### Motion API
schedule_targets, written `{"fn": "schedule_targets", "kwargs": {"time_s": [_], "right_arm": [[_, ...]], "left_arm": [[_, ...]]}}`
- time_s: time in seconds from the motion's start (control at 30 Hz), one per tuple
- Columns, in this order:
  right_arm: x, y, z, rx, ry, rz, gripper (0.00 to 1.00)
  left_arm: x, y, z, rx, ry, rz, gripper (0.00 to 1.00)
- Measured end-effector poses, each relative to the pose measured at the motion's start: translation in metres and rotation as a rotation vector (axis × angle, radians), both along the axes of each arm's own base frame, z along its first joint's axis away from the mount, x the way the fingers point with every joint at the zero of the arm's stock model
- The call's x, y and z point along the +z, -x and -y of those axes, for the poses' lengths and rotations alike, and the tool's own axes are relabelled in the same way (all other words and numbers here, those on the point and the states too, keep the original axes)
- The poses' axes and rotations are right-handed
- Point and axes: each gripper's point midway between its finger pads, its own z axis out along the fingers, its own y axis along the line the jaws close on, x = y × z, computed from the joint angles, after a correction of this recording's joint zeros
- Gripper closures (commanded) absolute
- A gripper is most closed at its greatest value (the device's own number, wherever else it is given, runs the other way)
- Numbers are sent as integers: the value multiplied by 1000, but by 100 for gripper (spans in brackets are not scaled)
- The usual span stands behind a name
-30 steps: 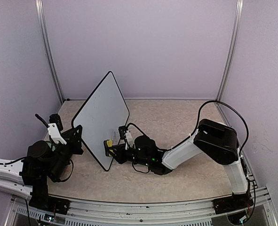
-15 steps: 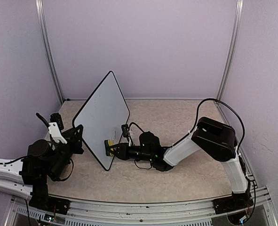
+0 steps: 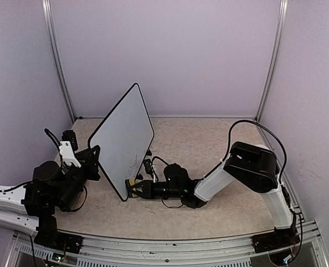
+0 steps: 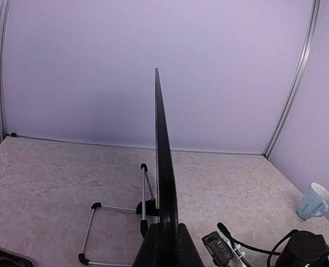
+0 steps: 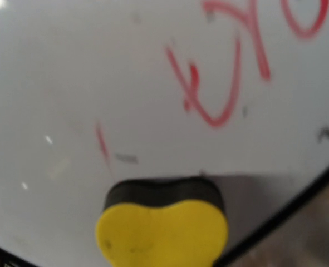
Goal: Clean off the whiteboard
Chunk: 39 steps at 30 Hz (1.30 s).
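We see the left hand [image 4: 165,236] clamped on the whiteboard [image 3: 122,139], standing it upright at the tabletop's [image 3: 209,144] left. The right hand [image 3: 135,188] pinches a yellow eraser [image 5: 163,228] against its lower corner, below red marks [image 5: 214,94].

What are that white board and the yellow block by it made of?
The whiteboard looks like a smooth, glossy coated panel: it shows glints and red marker strokes, inside a thin black frame, possibly plastic. The eraser looks like soft matte yellow foam with a dark, perhaps felt, wiping layer.

Upright tilted whiteboard [image 3: 122,142], red scribbles remaining
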Motion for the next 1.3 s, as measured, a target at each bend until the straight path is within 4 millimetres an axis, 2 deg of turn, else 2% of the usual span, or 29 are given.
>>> {"fn": "schedule_targets", "kwargs": {"time_s": [0.2, 0.33, 0.43, 0.63, 0.73, 0.83, 0.93, 1.03, 1.17, 1.3], "right_arm": [[-6, 1, 1, -3, 44, -17, 100], [-5, -12, 6, -27, 69, -24, 100], [1, -34, 9, -70, 85, -5, 100], [34, -86, 8, -153, 63, 56, 100], [60, -111, 5, -189, 25, 94, 100], [78, -123, 2, -205, -5, 116, 100], [77, -121, 1, -202, -4, 119, 100], [69, -111, -1, -196, 6, 123, 100], [47, -76, -1, -180, 34, 115, 100], [37, -41, -4, -156, 48, 115, 100]], "left_arm": [[0, 0, 1, -6, -11, 0, 100], [-2, -1, -1, 1, 8, -11, 100], [-5, -1, -6, 11, 36, -20, 100], [-9, 0, -15, 36, 108, -39, 100], [-10, 0, -17, 36, 138, -46, 100], [-12, 1, -18, 34, 158, -51, 100], [-14, 2, -20, 34, 170, -53, 100], [-16, 2, -23, 39, 173, -53, 100], [-18, 2, -25, 48, 167, -52, 100], [-19, 2, -26, 53, 159, -51, 100]]}}
